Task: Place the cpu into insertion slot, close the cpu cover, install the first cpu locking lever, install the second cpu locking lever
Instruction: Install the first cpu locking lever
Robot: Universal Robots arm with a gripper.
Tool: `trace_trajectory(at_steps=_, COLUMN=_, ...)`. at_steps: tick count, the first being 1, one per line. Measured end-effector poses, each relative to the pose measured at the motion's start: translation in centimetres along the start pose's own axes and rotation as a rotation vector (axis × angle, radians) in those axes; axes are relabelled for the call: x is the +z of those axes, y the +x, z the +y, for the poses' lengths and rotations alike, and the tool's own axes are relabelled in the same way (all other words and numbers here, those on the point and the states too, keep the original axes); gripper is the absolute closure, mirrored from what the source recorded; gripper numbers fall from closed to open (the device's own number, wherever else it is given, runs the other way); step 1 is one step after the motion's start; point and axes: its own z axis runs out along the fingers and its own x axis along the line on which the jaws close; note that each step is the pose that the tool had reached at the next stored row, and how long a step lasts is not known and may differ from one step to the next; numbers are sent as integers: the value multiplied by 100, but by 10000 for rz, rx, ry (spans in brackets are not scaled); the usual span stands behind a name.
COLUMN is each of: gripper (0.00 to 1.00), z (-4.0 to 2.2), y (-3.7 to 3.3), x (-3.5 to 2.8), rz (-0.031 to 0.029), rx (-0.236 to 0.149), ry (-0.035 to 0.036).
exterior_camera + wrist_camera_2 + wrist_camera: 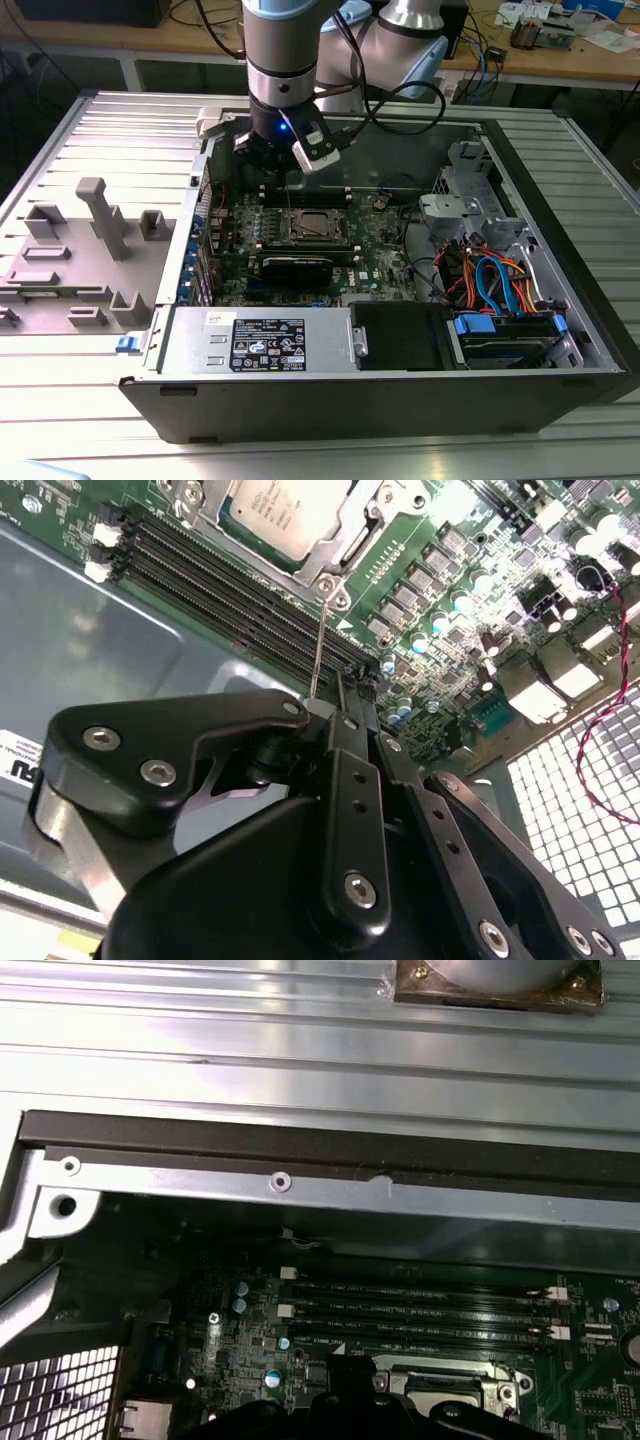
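One thin locking lever [318,640] is the link between pincer and socket: in the second wrist view it runs as a straight wire from its hinge at the corner of the cpu cover [345,542] to the tip of the pincer [340,695], whose fingers stand together and, as far as I can judge, are clamped on the wire's free end. The cpu [285,505] lies flat in the insertion slot [344,230], its silver-grey top showing through the cut-out of the cover, which looks to be down over it. In the exterior view the lever stands steeply up from the board, with the slot below the pincer [285,170] and a little toward the exterior view's right. The lever's long axis points away from the socket and crosses above the black memory slots [230,590], which lie just beside the socket on the pincer's side. The green motherboard [450,570] around it is crowded with small parts. The case [300,410] lies open on the slatted metal table [60,420], and its wall stands near behind the arm.
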Motion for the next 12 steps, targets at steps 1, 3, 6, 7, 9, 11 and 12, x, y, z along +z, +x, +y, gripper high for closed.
trace_trajectory(at_steps=1, gripper=89, z=0, y=0, x=0, rz=-3, rx=-1, ry=0)
trace_trajectory(at_steps=3, gripper=89, z=-1, y=-2, x=1, rz=-77, rx=-20, ry=6)
trace_trajectory(at_steps=6, gripper=89, z=-3, y=-2, x=8, rz=-309, rx=-72, ry=28)
trace_trajectory(at_steps=7, gripper=89, z=-5, y=-7, x=12, rz=-403, rx=-96, ry=47)
trace_trajectory(at_steps=9, gripper=89, z=-6, y=-13, x=16, rz=-456, rx=-106, ry=66)
trace_trajectory(at_steps=11, gripper=89, z=-10, y=-48, x=22, rz=-481, rx=-111, ry=80)
trace_trajectory(at_steps=12, gripper=89, z=-11, y=-57, x=23, rz=-480, rx=-111, ry=81)
